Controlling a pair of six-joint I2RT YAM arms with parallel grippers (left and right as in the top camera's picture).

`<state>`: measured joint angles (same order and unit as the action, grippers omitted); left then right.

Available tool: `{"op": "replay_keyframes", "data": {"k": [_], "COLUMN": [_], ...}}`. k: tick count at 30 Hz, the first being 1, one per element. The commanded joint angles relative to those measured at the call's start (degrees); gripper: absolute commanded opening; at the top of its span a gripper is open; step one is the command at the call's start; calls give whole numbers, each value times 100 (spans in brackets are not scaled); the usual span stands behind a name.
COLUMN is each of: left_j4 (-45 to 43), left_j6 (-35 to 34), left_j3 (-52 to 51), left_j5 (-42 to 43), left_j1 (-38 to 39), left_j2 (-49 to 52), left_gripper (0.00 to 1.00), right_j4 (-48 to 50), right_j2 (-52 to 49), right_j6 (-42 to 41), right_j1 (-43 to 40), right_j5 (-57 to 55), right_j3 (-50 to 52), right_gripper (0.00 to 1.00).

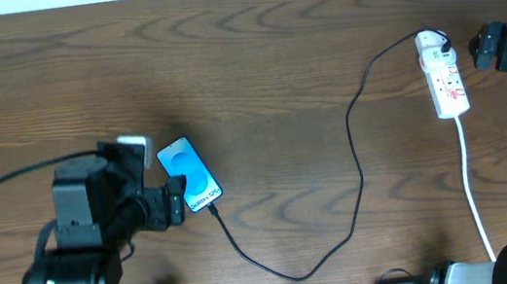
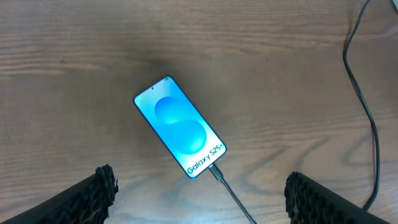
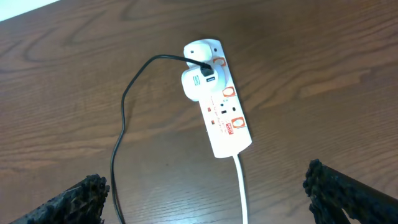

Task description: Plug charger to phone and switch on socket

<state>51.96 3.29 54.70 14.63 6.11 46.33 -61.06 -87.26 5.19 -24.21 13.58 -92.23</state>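
Observation:
The phone [image 1: 189, 175] lies face up at the left, its blue screen [image 2: 180, 127] lit. The charger [image 1: 354, 163], a thin black cable, has its plug tip [image 2: 214, 169] set into the phone's bottom edge. From there it loops across the table to a white adapter [image 3: 196, 84] in the socket [image 3: 221, 106], a white power strip with red marks [image 1: 444, 78]. My left gripper [image 2: 202, 185] hangs open well above the phone's left edge, touching nothing. My right gripper [image 3: 205, 186] is open, its dark head [image 1: 477, 47] right of the strip.
Brown wooden table [image 1: 261, 53]. The cable's slack loop [image 1: 300, 273] reaches near the front edge. The white cord [image 1: 474, 191] runs from the strip to the front right. I cannot tell how the strip's switches stand.

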Motion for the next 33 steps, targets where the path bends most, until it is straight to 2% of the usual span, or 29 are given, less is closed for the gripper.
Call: {"op": "replay_keyframes", "data": {"k": [1,5,11,15,20,24,33], "left_j4": [-11,-219,-1648,-2914,-4371,-4859,-4957], "left_j6": [76,-28,13,15,658,988,1224], "left_j3": [-424,-977,-2006,-2800,-3786,-4247,-5005], "left_j5": [-70,-149,-249,-251,-249,-249,-251], "left_j1": [13,13,13,13,7,7,0], "left_j2": [-422,-973,-1814,-2376,-3128,-3630,-4610], "left_gripper": [89,88,88,89,89,89,89], "right_j4": [-11,-11,-11,-11,-11,-11,-11], "right_j2": [26,24,24,24,26,26,24], "right_j6": [-44,-44,-44,-44,-44,-44,-44], "right_j1": [-9,-9,-9,-9,-9,-9,-9], "right_j5": [4,4,4,4,4,4,2], "right_j3": [-96,-96,-96,-96,-96,-96,-96], "right_gripper": [99,99,99,99,99,99,99]}}
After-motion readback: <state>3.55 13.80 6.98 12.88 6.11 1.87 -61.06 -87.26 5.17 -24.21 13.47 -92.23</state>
